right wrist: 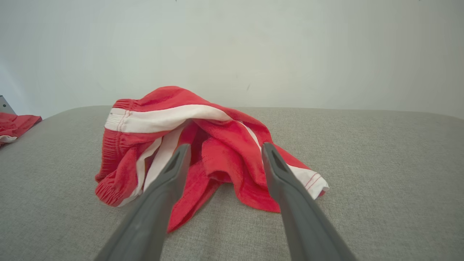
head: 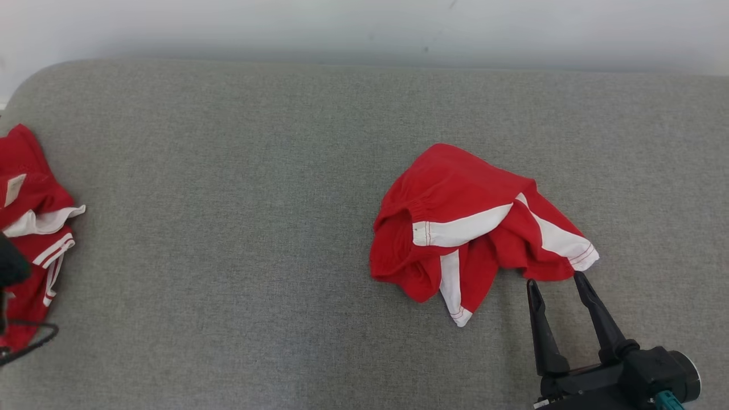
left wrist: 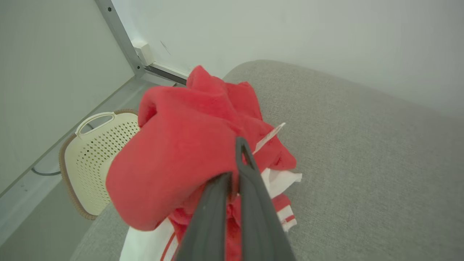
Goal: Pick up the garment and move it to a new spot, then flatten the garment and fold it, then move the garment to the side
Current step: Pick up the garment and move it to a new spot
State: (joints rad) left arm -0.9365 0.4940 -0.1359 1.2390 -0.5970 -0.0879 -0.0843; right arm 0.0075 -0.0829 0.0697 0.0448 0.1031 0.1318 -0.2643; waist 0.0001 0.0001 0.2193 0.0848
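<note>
Fingers of the right gripper (head: 556, 279) stand spread and empty, with the tips just at the near hem of the red shorts (head: 467, 222), which lie crumpled on the grey sofa (head: 228, 228). The shorts stretch left to right, waistband at the left, one white-edged leg pointing toward this gripper. The left gripper (left wrist: 233, 159) is clenched on a second red garment (left wrist: 174, 170) at the sofa's left end. Beside that end stands a cream basket (left wrist: 94, 156); what it contains I cannot tell.

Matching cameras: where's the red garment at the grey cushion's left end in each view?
Head view: red garment at the left edge.
Left wrist view: red garment at centre, pinched by the shut left gripper.
Right wrist view: red garment at the far left edge.
Shared landmark: the grey cushion against the white wall.
</note>
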